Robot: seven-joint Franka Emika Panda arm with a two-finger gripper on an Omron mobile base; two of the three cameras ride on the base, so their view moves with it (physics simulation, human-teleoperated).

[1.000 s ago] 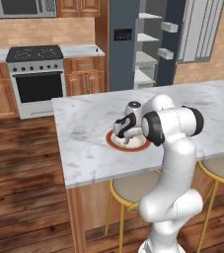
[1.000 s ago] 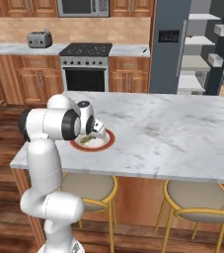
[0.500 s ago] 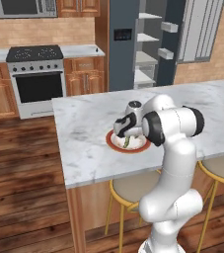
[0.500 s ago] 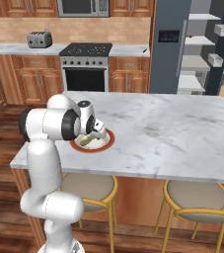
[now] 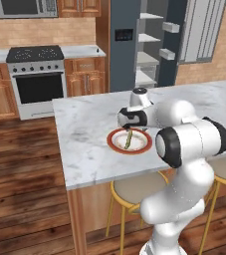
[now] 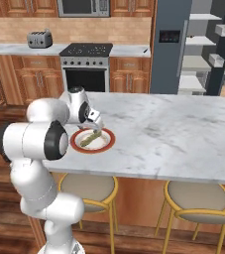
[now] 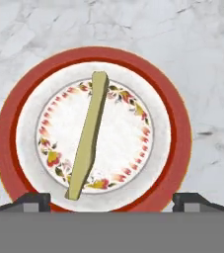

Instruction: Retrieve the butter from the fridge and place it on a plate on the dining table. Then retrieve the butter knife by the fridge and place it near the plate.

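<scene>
I look for words and numbers and I find none that I can read; the plate [image 7: 180, 123] under me has little painted flowers in a ring, but no letters; the black panel [image 5: 124, 35] on the fridge [image 5: 123, 55] has tiny lights, too small to make out as any sign; the stove [image 6: 85, 69] and the toaster [image 6: 39, 38] show no name either.

Olive-yellow butter [image 7: 88, 138] — plate [image 7: 175, 118] red-rimmed, white centre, floral ring.
</scene>
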